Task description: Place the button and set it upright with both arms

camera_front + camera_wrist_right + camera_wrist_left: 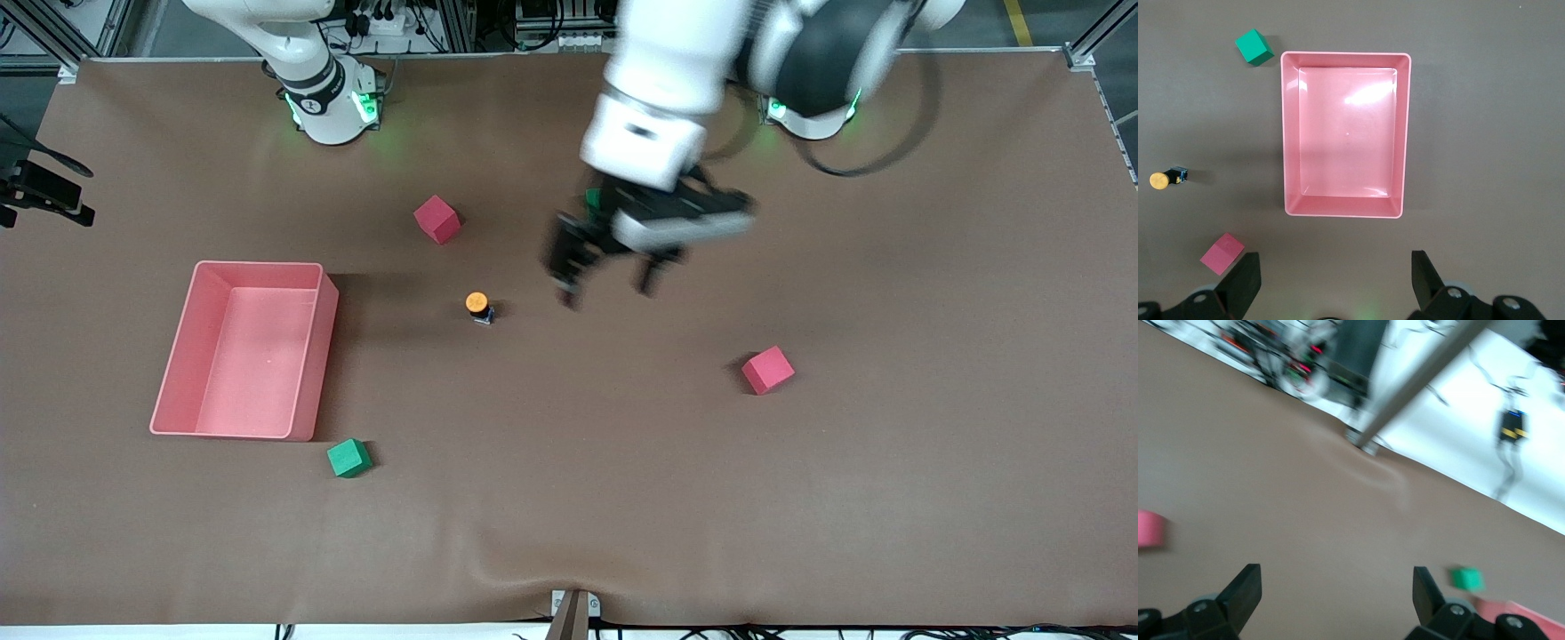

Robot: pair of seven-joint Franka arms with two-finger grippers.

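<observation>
Front view: button [479, 307] upright on table [889, 444], between pink bin [244, 350] and left gripper [605, 289], jaws spread, empty. Left wrist view: fingers [1245, 590] apart over bare table. Right wrist view: right gripper [1331, 280] wide open above bin, button near.

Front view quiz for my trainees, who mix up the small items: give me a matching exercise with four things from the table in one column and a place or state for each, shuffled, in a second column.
Things:
1. button
2. green cube
3. pink bin
4. left gripper

Places or states:
A. in the air, jaws open, holding nothing
B. nothing inside it, toward the right arm's end of the table
C. just nearer the front camera than the bin's corner
D. on the table between the bin and the left gripper, orange cap showing

Pairs: 1-D, 2-C, 3-B, 4-A
</observation>
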